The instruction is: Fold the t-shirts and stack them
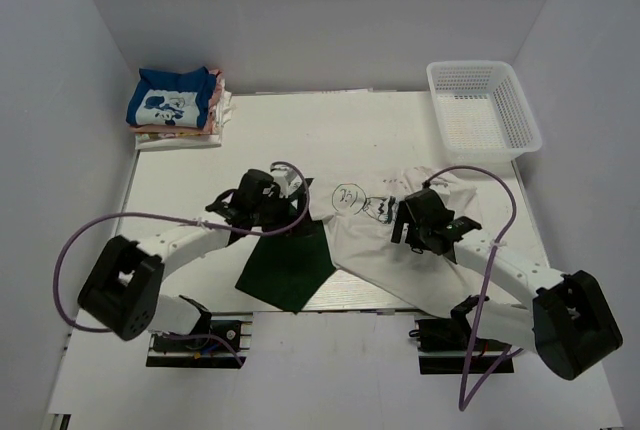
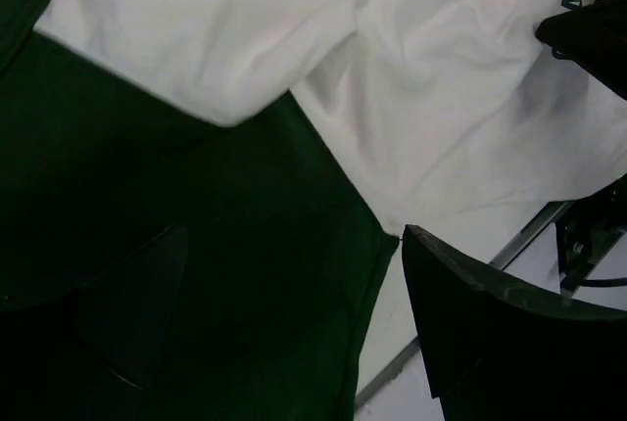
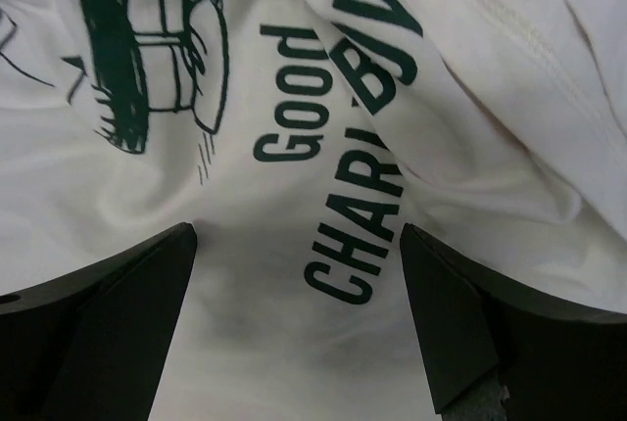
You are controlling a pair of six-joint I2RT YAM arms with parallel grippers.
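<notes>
Step in hand, as I judge it: opening the fold of the cream tee [image 1: 370, 250], which lies spread and rumpled directly under the right pincer [image 3: 299, 235]. That pincer is wide and holds nothing, with the lettering below the gap. The left pincer [image 2: 294, 235] is also wide and empty over the dark green tee [image 2: 196, 245]; cream cloth appears to overlap the green just ahead of it. The next move likely calls for pinching a cream edge alone, one layer and no green. The folded stack [image 1: 175, 110] lies well beyond the left pincer and the basket [image 1: 485, 110] beyond the right. The table [image 1: 330, 140] ahead of both offers room; its near edge lies close behind them.
</notes>
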